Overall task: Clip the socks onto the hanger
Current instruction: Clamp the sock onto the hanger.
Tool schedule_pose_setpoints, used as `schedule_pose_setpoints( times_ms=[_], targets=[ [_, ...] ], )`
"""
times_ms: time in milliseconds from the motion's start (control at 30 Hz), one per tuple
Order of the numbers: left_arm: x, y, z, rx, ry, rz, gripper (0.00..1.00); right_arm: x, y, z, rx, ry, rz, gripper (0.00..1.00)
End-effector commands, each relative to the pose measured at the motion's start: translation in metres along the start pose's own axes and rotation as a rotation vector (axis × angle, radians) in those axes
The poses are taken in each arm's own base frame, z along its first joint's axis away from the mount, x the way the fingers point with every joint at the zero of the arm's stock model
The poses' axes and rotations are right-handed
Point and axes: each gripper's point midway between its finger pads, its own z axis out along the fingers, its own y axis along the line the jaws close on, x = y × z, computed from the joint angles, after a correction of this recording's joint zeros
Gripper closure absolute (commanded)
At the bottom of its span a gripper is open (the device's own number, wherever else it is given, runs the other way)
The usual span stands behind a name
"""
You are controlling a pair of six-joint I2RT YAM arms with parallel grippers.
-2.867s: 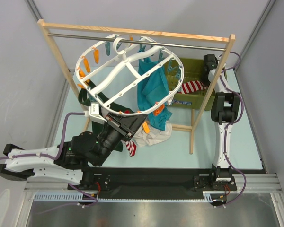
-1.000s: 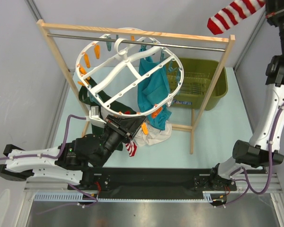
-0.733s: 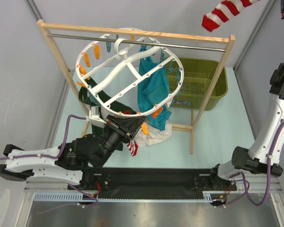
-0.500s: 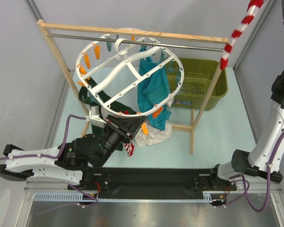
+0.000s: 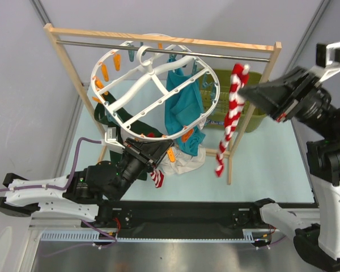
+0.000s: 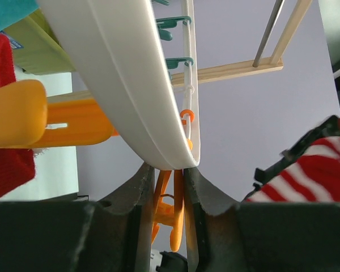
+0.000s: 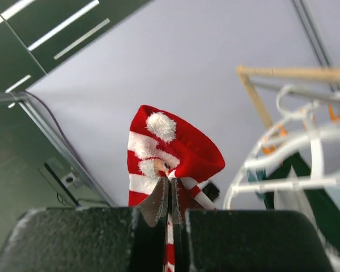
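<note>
Over pale desk (image 5: 266, 164), clamps hanger (image 6: 130, 85) rim in left end effector (image 6: 167, 187), pinches one of socks (image 5: 230, 116) in right end effector (image 7: 170, 198), not yet clipped.

A striped sock (image 5: 229, 122) hangs vertically in air; second sock (image 5: 157, 177) below the tilted white hanger (image 5: 150, 72).

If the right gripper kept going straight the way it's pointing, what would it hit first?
Probably the hanger rim, just beyond the sock the right gripper holds. Depth is unclear: its wrist view shows the hanger off-centre.
</note>
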Motion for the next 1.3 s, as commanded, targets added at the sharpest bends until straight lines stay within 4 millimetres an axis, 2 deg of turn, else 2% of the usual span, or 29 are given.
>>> schedule_pose_setpoints(
  times_ms=[0, 67, 233, 267, 400, 600, 667, 767, 800, 867, 967, 1000, 1033, 1267],
  targets=[
    [-0.001, 0.016, -0.001, -0.048, -0.009, 0.054, 1.0, 0.057, -0.008, -0.03, 0.053, 0.188, 0.063, 1.0],
    [0.001, 0.015, -0.002, -0.046, 0.0, 0.053, 1.0, 0.08, -0.01, -0.045, 0.059, 0.26, 0.076, 1.0],
    [0.001, 0.018, -0.003, -0.052, -0.002, 0.042, 1.0, 0.151, -0.02, -0.099, 0.133, 0.464, 0.17, 1.0],
    [0.001, 0.018, -0.003, -0.05, -0.001, 0.039, 1.0, 0.161, -0.028, -0.106, 0.155, 0.484, 0.156, 1.0],
    [0.001, 0.017, -0.004, -0.045, 0.001, 0.03, 1.0, 0.208, -0.051, -0.137, 0.254, 0.611, 0.288, 1.0],
    [-0.001, 0.016, -0.004, -0.044, -0.002, 0.029, 1.0, 0.241, -0.081, -0.154, 0.341, 0.749, 0.329, 1.0],
    [0.001, 0.015, -0.004, -0.043, 0.005, 0.029, 1.0, 0.248, -0.089, -0.154, 0.369, 0.793, 0.329, 1.0],
    [0.003, 0.015, -0.003, -0.043, 0.008, 0.031, 1.0, 0.24, -0.09, -0.139, 0.364, 0.769, 0.289, 1.0],
    [0.004, 0.015, -0.003, -0.041, 0.008, 0.037, 1.0, 0.244, -0.084, -0.135, 0.325, 0.789, 0.295, 1.0],
    [0.005, 0.014, -0.002, -0.036, 0.008, 0.037, 1.0, 0.255, -0.091, -0.132, 0.355, 0.821, 0.326, 1.0],
    [0.005, 0.013, -0.002, -0.027, 0.009, 0.035, 1.0, 0.265, -0.084, -0.12, 0.334, 0.832, 0.321, 1.0],
    [0.005, 0.013, -0.002, -0.024, 0.01, 0.037, 1.0, 0.267, -0.073, -0.112, 0.277, 0.833, 0.313, 1.0],
    [0.005, 0.012, -0.003, -0.021, 0.013, 0.033, 1.0, 0.27, -0.075, -0.106, 0.294, 0.826, 0.315, 1.0],
    [0.019, 0.009, 0.0, -0.018, 0.055, 0.062, 1.0, 0.277, -0.051, -0.078, 0.247, 0.831, 0.257, 1.0]
  ],
)
